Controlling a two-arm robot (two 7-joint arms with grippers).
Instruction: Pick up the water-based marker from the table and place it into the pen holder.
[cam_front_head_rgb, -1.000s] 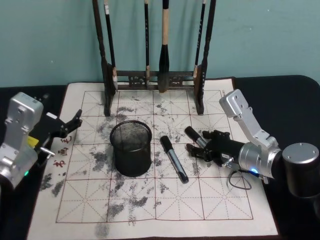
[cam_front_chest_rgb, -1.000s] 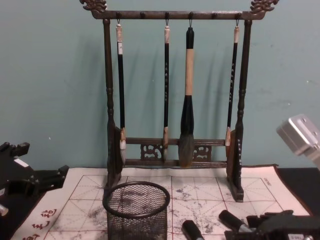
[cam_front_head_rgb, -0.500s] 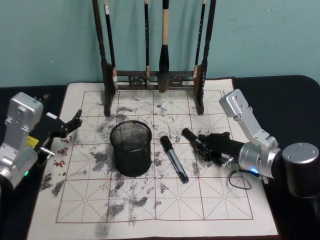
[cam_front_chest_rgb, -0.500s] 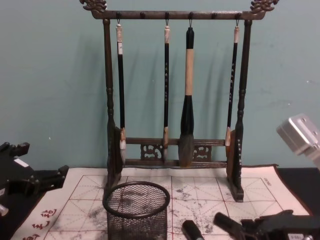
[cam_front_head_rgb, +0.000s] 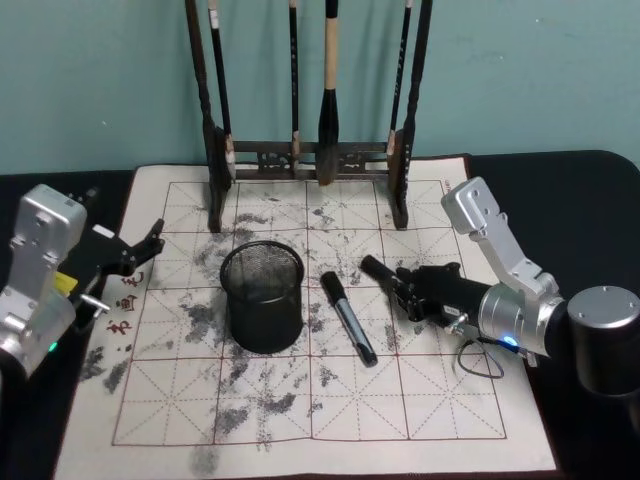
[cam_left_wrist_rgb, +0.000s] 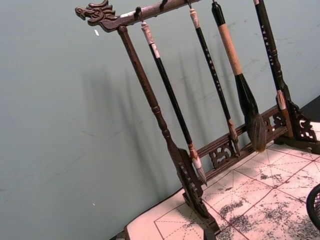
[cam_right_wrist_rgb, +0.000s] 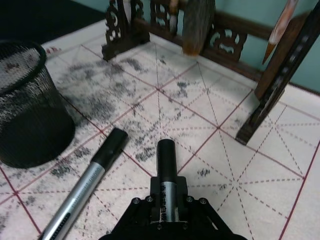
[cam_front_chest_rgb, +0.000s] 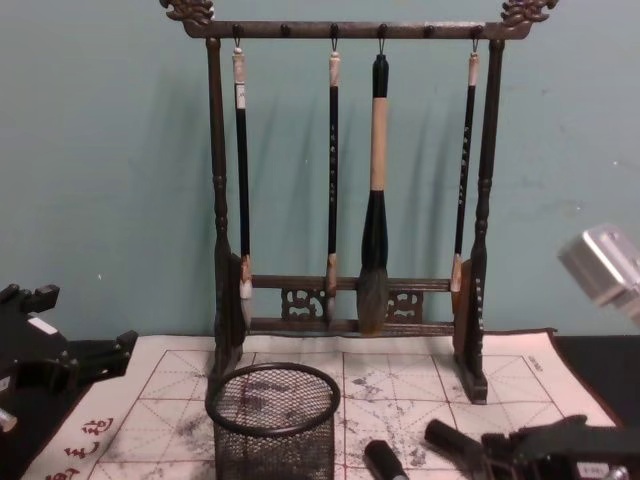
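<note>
My right gripper (cam_front_head_rgb: 404, 287) is shut on a black water-based marker (cam_front_head_rgb: 377, 269), held low over the mat right of centre; its cap points toward the pen holder (cam_front_head_rgb: 262, 298). In the right wrist view the marker (cam_right_wrist_rgb: 166, 167) sticks out ahead of the gripper (cam_right_wrist_rgb: 167, 202). The pen holder, a black mesh cup (cam_right_wrist_rgb: 27, 125), stands empty left of the mat's centre. A second marker (cam_front_head_rgb: 347, 318), black-capped with a silver barrel, lies flat between the cup and my gripper. My left gripper (cam_front_head_rgb: 138, 255) hangs open at the mat's left edge.
A tall dark wooden brush rack (cam_front_head_rgb: 310, 160) with several hanging brushes stands at the back of the whitish, ink-stained mat (cam_front_head_rgb: 300, 420). The front part of the mat lies bare. The dark table (cam_front_head_rgb: 590, 190) extends past the mat on the right.
My right gripper has closed on the marker and raised it a little off the mat, shifting it slightly toward the pen holder. The left arm and the other marker have not moved.
</note>
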